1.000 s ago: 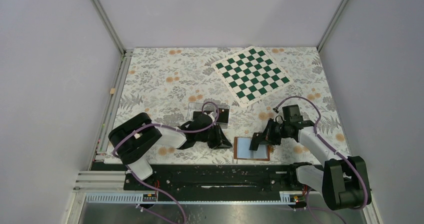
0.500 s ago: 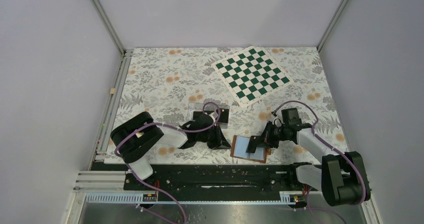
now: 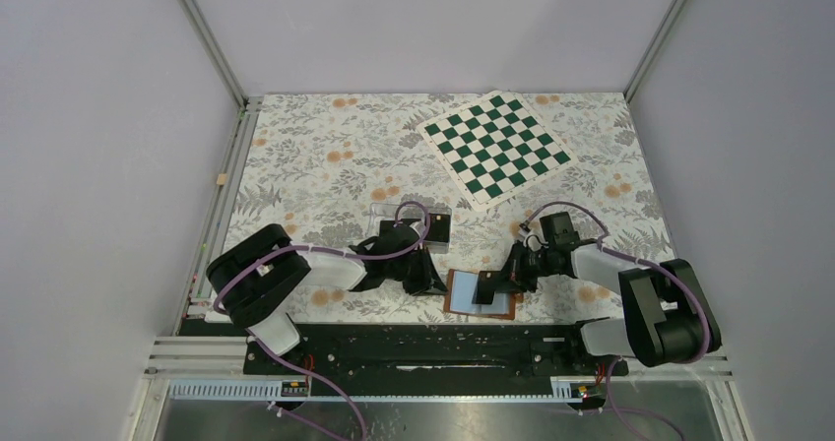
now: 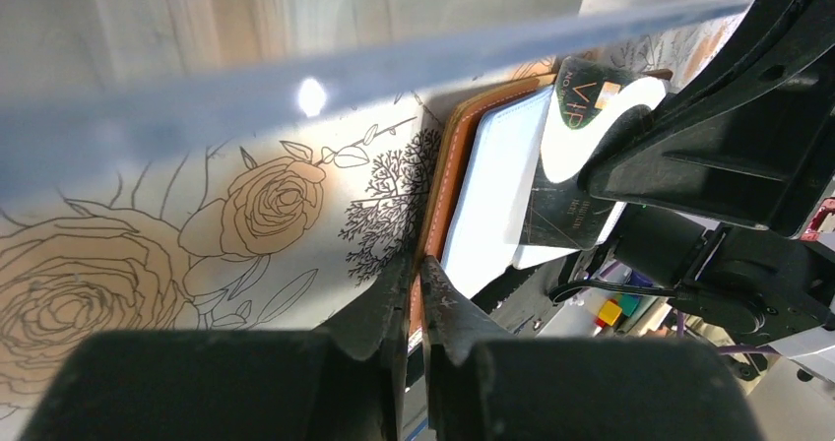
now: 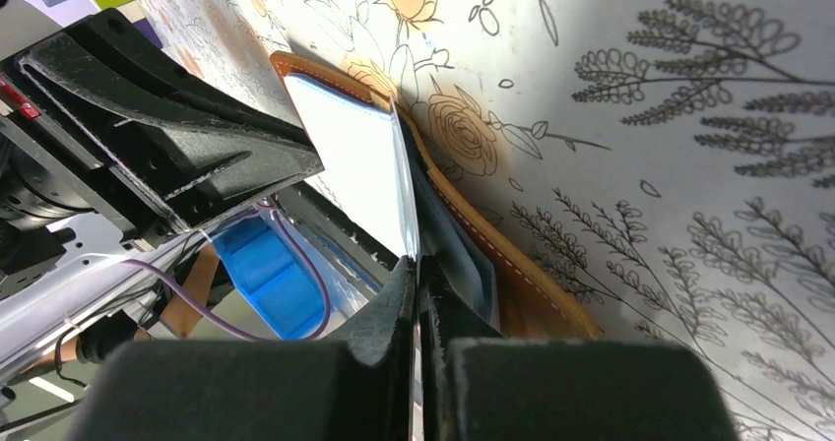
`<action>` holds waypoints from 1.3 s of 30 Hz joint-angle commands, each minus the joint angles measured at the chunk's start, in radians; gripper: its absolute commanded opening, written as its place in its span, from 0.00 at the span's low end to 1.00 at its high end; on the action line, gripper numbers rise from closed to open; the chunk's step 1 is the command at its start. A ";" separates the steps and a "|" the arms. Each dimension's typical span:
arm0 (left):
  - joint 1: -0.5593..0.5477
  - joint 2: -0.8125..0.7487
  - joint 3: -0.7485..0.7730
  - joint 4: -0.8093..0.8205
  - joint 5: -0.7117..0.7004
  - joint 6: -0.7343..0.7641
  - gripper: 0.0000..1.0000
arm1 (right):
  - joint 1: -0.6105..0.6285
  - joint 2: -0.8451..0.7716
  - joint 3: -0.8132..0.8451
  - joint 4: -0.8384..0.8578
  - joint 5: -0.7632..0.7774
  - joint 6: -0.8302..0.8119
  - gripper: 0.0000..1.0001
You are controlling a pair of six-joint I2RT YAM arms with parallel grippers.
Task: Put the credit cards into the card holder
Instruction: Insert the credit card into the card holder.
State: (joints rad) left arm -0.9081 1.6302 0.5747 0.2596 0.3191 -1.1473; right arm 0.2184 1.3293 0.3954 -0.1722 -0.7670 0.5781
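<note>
Left claw pinches narrow on the brown edge of the holder, which lies open on the table near its front edge. Right claw is closed thin on a black card over a pale sleeve.

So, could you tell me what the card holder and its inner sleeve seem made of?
The card holder looks like tan leather or imitation: matte, with pale edge stitching. The inner sleeve seems to be thin, smooth plastic, pale and perhaps translucent.
</note>
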 commanded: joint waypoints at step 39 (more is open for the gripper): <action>-0.005 0.052 0.057 -0.091 -0.038 0.049 0.00 | 0.023 -0.130 -0.033 -0.110 0.040 0.019 0.00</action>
State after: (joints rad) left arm -0.9089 1.6527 0.6186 0.2111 0.3199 -1.1286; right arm 0.2340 1.1973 0.3489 -0.2085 -0.7452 0.6086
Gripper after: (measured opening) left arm 0.006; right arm 0.020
